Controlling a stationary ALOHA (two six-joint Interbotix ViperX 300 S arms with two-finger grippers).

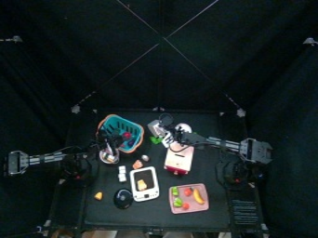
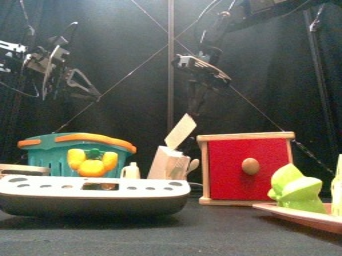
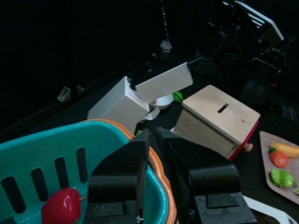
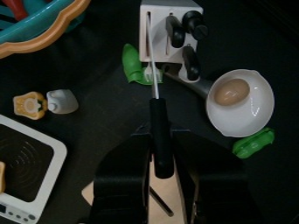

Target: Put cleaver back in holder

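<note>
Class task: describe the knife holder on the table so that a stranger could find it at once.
Start at the red-fronted wooden box. Immediately beside it stands a white knife block, between that box and the teal plastic basket. It alone has black knife handles poking from its slots and a pale cleaver blade slanting above.

A curtained robot test pen: black curtains (image 1: 50, 65), small black table (image 1: 211, 153), toy kitchenware.

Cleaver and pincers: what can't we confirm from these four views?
- Cleaver: right wrist view shows it edge-on in the right pincer; blade face unseen there.
- Knife holder slots: top view too small; front view shows only its side.
- Left pincer: own wrist view too dark to tell open or shut.
- Top view: cleaver too small to pick out.
</note>
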